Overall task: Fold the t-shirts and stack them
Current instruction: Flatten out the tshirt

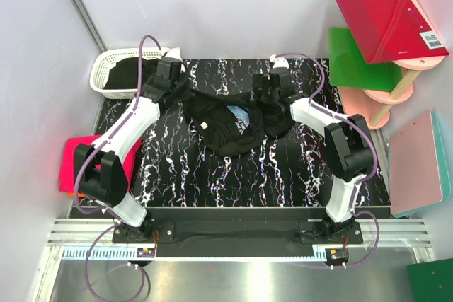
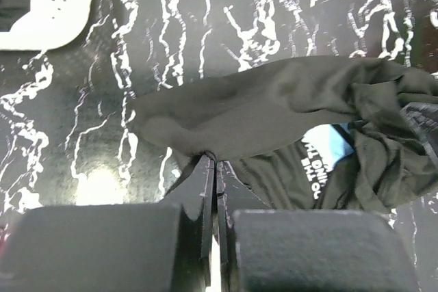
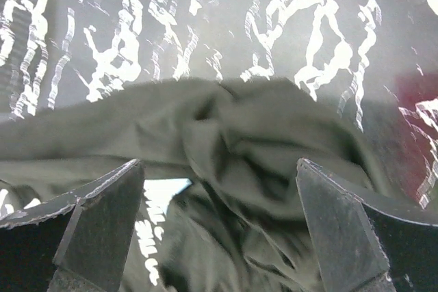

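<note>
A crumpled black t-shirt (image 1: 228,124) with a blue and white print lies at the far middle of the black marbled table (image 1: 212,182). My left gripper (image 1: 178,91) is shut on its left edge; in the left wrist view the closed fingertips (image 2: 213,161) pinch the cloth (image 2: 274,100). My right gripper (image 1: 267,97) is open over the shirt's right side; in the right wrist view its spread fingers (image 3: 102,203) straddle the bunched cloth (image 3: 260,169) without gripping it. Folded hot-pink and orange shirts (image 1: 76,160) lie at the left, partly hidden by the left arm.
A white lattice basket (image 1: 113,72) holding dark cloth stands at the far left. Red (image 1: 389,22), green (image 1: 357,61) and pink (image 1: 417,164) flat boards sit at the right, off the table. A metal rail (image 1: 241,235) runs along the near edge.
</note>
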### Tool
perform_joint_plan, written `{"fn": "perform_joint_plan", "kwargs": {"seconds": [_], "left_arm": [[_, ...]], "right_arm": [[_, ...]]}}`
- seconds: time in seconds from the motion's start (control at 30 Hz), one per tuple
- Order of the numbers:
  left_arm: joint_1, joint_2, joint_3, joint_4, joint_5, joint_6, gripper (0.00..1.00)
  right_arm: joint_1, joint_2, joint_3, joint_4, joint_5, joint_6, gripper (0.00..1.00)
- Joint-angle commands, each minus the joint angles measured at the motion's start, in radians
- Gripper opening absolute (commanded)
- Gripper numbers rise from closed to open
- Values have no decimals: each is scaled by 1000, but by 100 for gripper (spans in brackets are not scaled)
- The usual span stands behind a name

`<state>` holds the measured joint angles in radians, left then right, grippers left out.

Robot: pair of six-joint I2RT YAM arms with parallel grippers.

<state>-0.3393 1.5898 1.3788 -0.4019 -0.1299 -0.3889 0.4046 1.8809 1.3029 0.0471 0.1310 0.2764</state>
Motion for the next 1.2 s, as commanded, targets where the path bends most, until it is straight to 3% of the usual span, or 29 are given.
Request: {"fn": "perform_joint_plan", "kwargs": {"seconds": [0.0,0.23,0.33,0.4,0.43,0.5,0.53,0.73,0.97,1.17], "left_arm": [[10,-68,-3,31,-31,7,0],[16,-47,0,28,-8,12,0],[17,-33,3,25,-5,8,0],[19,-27,3,25,-4,7,0],[19,-24,3,23,-5,5,0],[23,-14,8,20,-5,5,0],[23,-13,8,17,-14,4,0],[36,-25,16,-3,-76,4,0],[51,-93,6,-29,-194,25,0],[68,-125,12,-31,-203,21,0]], "right_arm": [[-1,69,122,0,-80,7,98],[-1,256,338,-185,-128,-16,90],[0,322,429,-277,-128,-16,79],[-1,346,467,-318,-128,-16,66],[-1,348,476,-325,-129,-14,42],[-1,339,480,-338,-126,-13,10],[-1,324,473,-339,-123,-9,0],[-1,210,367,-277,34,4,0],[-1,-63,50,51,160,37,0],[-1,-275,-99,169,208,7,0]]}}
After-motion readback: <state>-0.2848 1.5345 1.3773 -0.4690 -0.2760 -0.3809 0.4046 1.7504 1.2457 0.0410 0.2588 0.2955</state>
